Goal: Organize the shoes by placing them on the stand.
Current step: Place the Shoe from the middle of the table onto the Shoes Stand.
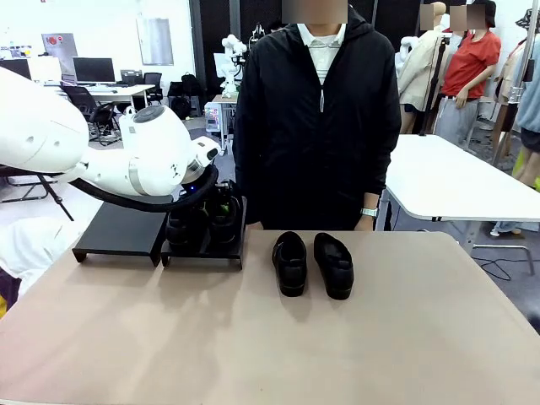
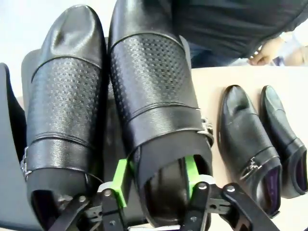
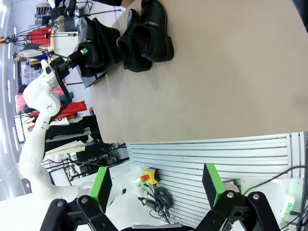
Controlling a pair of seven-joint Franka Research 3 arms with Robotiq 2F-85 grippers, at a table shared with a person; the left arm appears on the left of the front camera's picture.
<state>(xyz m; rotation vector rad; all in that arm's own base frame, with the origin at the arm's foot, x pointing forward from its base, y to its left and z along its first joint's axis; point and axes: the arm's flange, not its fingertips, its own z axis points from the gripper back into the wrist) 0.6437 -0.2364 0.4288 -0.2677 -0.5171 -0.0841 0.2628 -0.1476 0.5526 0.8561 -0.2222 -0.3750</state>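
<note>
- Your left gripper (image 2: 156, 173) sits at the heel end of a shoe (image 2: 154, 96). The jaws are part-way apart. One green pad (image 2: 120, 179) is just outside the collar wall, and the other looks to be at the far side of the opening. I see no squeeze on the leather, so I read it as not clamped.
- That shoe rests on the stand (image 1: 202, 255), toe pointing away from the gripper. The heel-end approach makes sense because the collar is the only thin edge the pads can pinch.
- A second shoe (image 2: 62, 96) lies parallel and touching on one side of the gripper. The pair fills this platform, which is why they sit so tight together.
- The two other shoes (image 2: 245, 139) lie on the counter (image 1: 253, 337), beyond the gripper's opposite side and apart from the stand. They also point away, so the same heel grasp should suit them.
- The bare platform (image 1: 118, 229) is just beside the loaded one, on the side away from those shoes. I judge it to be their destination, with the task about half done.
- Your right gripper (image 3: 156, 185) hangs wide open with nothing between the pads. It is back off the near counter edge, well away from every shoe.
- The person (image 1: 321, 110) stands beyond the stand. Lift straight up so you clear both shoes.
</note>
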